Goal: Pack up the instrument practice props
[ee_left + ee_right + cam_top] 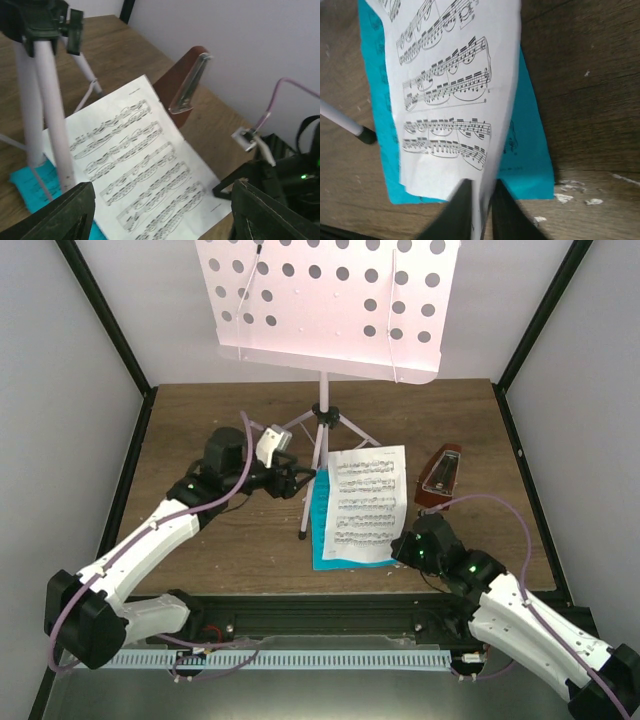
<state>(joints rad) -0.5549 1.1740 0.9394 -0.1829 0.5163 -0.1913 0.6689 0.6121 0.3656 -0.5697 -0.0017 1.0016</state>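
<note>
The pale pink music stand (330, 300) stands at the back on its tripod (322, 420). A white music sheet (365, 502) lies over a cyan one (322, 535) in front of it. The brown metronome (438, 478) sits to the right of them. My right gripper (482, 210) is shut on the white sheet (450, 90) at its right edge, which is lifted off the cyan sheet (527, 155). My left gripper (162, 220) is open beside a tripod leg (45, 100), facing the white sheet (135, 165) and the metronome (182, 90); nothing is between its fingers.
A tripod foot (365, 135) rests on the wood beside the cyan sheet's left edge. Black frame posts and grey walls close in the wooden table (200, 420) at the sides and back. The right arm's cable (500, 505) loops near the metronome.
</note>
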